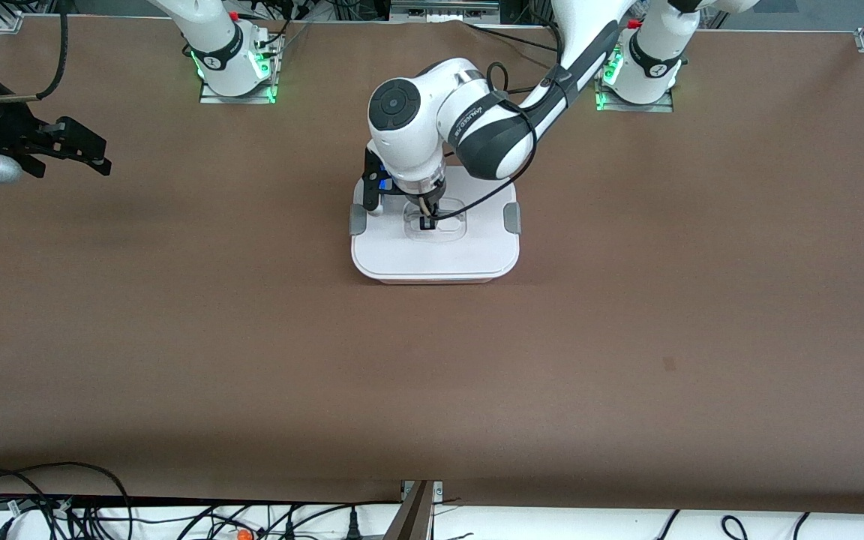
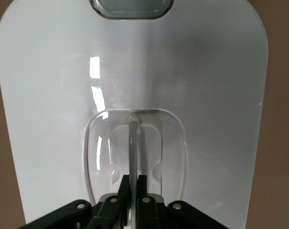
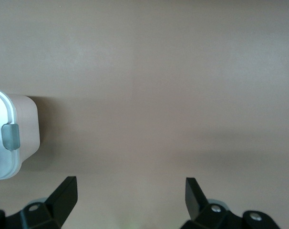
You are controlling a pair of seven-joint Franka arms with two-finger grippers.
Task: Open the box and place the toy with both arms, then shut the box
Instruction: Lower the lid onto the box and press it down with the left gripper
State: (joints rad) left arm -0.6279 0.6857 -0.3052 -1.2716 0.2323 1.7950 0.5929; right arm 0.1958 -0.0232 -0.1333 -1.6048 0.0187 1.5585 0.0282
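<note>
The box (image 1: 435, 251) sits on the brown bench (image 1: 432, 360) about midway between the two arms' ends, its white lid (image 1: 469, 259) on the tub and a grey side clip (image 1: 511, 218) showing at each of its two ends. Directly over the lid's clear recessed centre handle (image 1: 436, 225) stands the left end effector (image 1: 427, 222), which has its tips down inside the recess; in the left wrist view its fingers (image 2: 142, 183) are drawn narrow, nearly together, pinched on the thin handle bar (image 2: 133, 148) that runs across the recess. The left arm (image 1: 552, 82) reaches to the box from its base, farther from the front camera than the box. The right end effector (image 1: 76, 146) waits well apart from the box, above the bench toward the right arm's end, with its fingers (image 3: 63, 195) spread wide and nothing between them; its wrist view catches one clipped end of the box (image 3: 13, 138) at the edge.
</note>
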